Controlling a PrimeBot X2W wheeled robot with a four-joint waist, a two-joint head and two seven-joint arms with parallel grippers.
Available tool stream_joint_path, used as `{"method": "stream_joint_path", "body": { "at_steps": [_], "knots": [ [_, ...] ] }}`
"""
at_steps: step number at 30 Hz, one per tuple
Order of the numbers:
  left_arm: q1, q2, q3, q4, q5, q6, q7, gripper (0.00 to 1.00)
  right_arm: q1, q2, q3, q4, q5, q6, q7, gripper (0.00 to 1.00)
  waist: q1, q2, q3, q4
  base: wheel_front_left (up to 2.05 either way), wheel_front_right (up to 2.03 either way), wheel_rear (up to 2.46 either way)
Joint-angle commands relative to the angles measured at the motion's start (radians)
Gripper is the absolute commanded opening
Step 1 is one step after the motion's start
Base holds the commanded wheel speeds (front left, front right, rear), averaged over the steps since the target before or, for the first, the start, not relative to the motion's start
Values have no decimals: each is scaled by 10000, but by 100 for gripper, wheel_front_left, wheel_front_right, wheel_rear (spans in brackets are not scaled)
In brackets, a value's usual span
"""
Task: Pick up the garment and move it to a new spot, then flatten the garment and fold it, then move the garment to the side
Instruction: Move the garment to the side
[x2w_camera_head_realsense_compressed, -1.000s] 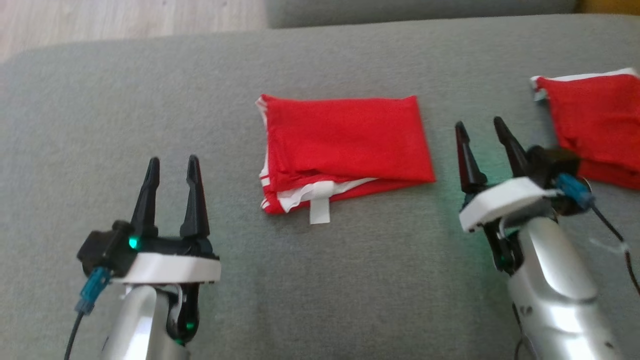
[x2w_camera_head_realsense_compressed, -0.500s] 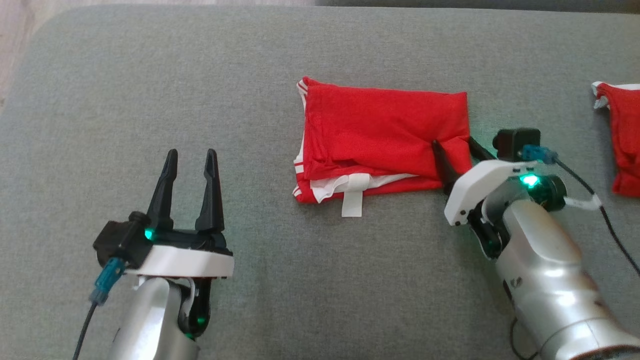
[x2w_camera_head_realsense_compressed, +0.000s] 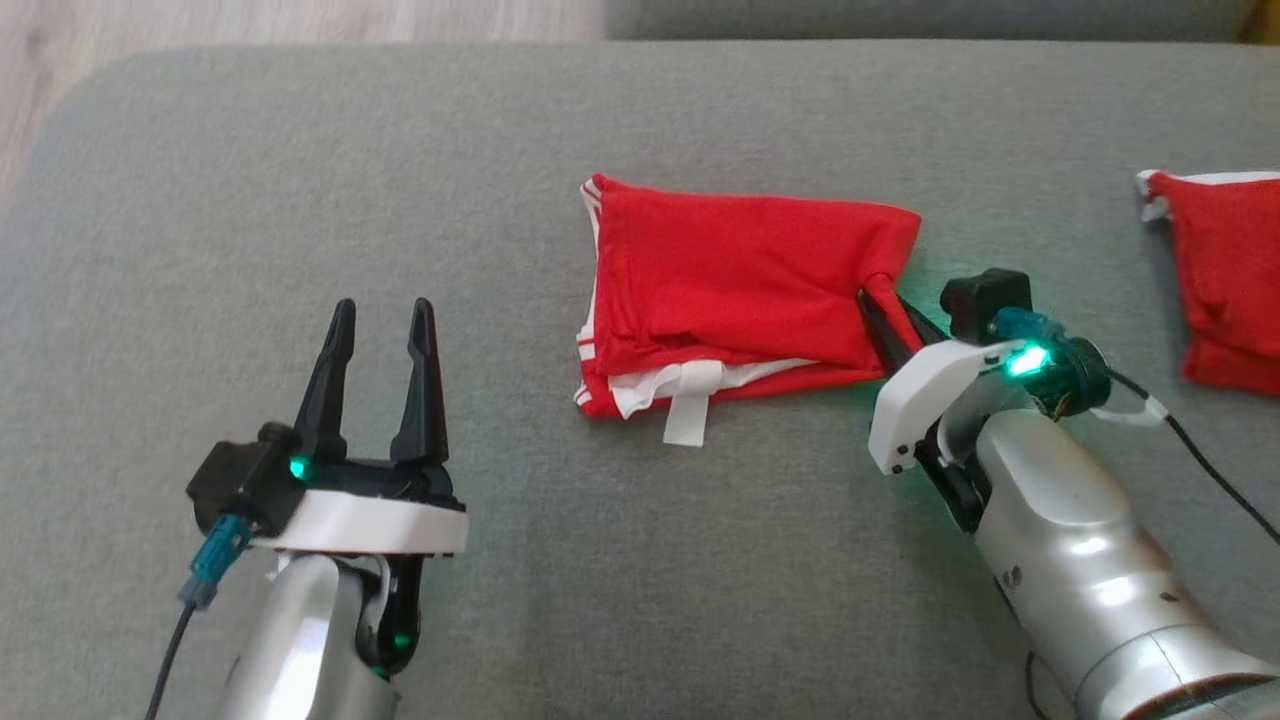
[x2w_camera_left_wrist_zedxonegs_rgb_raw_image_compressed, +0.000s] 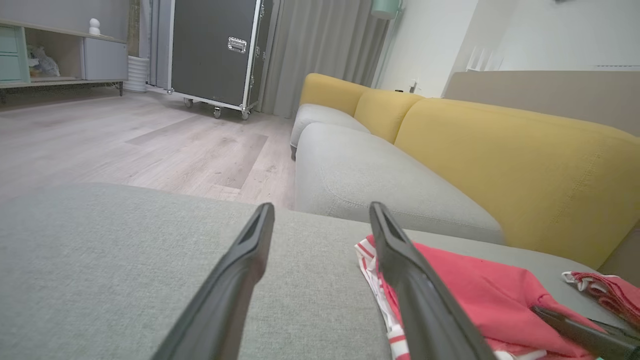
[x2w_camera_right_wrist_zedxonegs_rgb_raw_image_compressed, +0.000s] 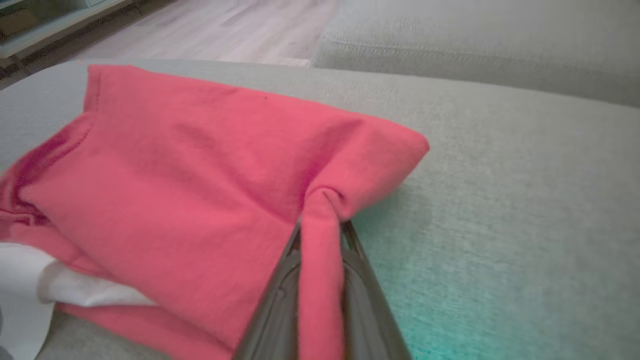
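The garment (x2w_camera_head_realsense_compressed: 740, 275) is red with white trim, folded into a rectangle on the grey cushion (x2w_camera_head_realsense_compressed: 620, 560). My right gripper (x2w_camera_head_realsense_compressed: 885, 300) is shut on the garment's right edge, and a pinch of red cloth bunches between its fingers (x2w_camera_right_wrist_zedxonegs_rgb_raw_image_compressed: 280, 295). In the right wrist view the garment (x2w_camera_right_wrist_zedxonegs_rgb_raw_image_compressed: 190, 175) spreads to the left of the pinched fold. My left gripper (x2w_camera_head_realsense_compressed: 382, 335) stands open to the garment's left, well apart from it, holding nothing. The left wrist view has the garment (x2w_camera_left_wrist_zedxonegs_rgb_raw_image_compressed: 475, 295) just right of the open left gripper (x2w_camera_left_wrist_zedxonegs_rgb_raw_image_compressed: 322, 212).
A second red and white garment (x2w_camera_head_realsense_compressed: 1225, 275) lies at the cushion's far right edge. A yellow sofa back (x2w_camera_left_wrist_zedxonegs_rgb_raw_image_compressed: 500, 160) rises behind the grey seats. Wood floor (x2w_camera_left_wrist_zedxonegs_rgb_raw_image_compressed: 125, 145) lies past the cushion's far edge, with a wheeled black case (x2w_camera_left_wrist_zedxonegs_rgb_raw_image_compressed: 215, 50) beyond.
My right gripper moved left to the garment's right edge and shut on it, bunching the cloth. The head camera shifted. My left gripper stayed open in place.
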Motion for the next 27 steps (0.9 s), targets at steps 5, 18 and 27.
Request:
{"method": "stream_joint_path", "body": {
  "at_steps": [5, 18, 27],
  "knots": [
    [32, 76, 185, -327, 27, 15, -51, 100, -282, 129, 70, -26, -1045, -9, -728, 0, -1, 0, -550, -552, 0, 0, 0],
    [221, 76, -157, -767, 96, 15, -51, 100, -476, -1348, 615, -1222, -2269, -9, -888, 0, -1, 0, -849, -1973, 0, 0, 0],
    [-409, 76, -427, -916, 186, 15, -51, 100, -1331, -3500, 1043, -2794, -1837, -9, 110, 0, -1, 0, 97, -2555, 0, 0, 0]
  ]
}}
